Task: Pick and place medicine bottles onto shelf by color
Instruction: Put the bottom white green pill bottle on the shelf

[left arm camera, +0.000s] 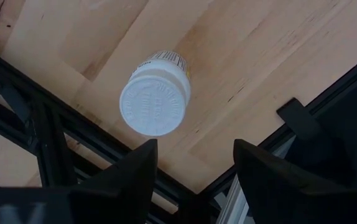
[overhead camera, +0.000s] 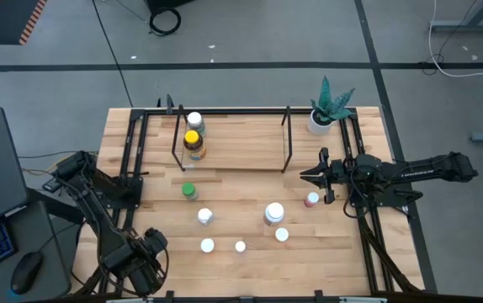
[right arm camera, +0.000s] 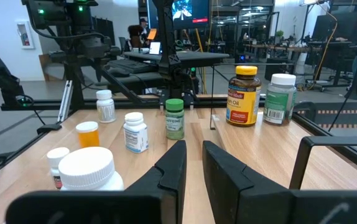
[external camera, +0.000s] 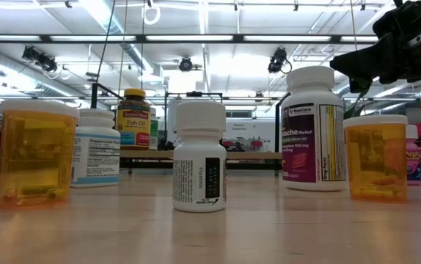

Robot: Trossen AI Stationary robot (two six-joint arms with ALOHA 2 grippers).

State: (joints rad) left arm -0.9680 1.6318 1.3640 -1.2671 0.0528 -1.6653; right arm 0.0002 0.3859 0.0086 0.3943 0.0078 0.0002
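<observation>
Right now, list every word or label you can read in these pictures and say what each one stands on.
"Fish Oil": yellow-capped bottle on the shelf.
"...ache Relief": large white bottle with a purple label.
"Pep...": pink bottle, cut off.
"Supplement...": white bottle with blue label, barely legible.
Centre white bottle: print too small.
Embossed cap text on the bottle below the left gripper: unreadable.

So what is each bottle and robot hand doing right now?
Yellow-capped bottle: upright on the shelf.
White-capped bottle: upright on the shelf, behind the yellow one.
Green-capped bottle: upright on the table.
Pink-capped bottle: upright on the table.
Left end effector: open, empty.
Right end effector: shut, empty.
</observation>
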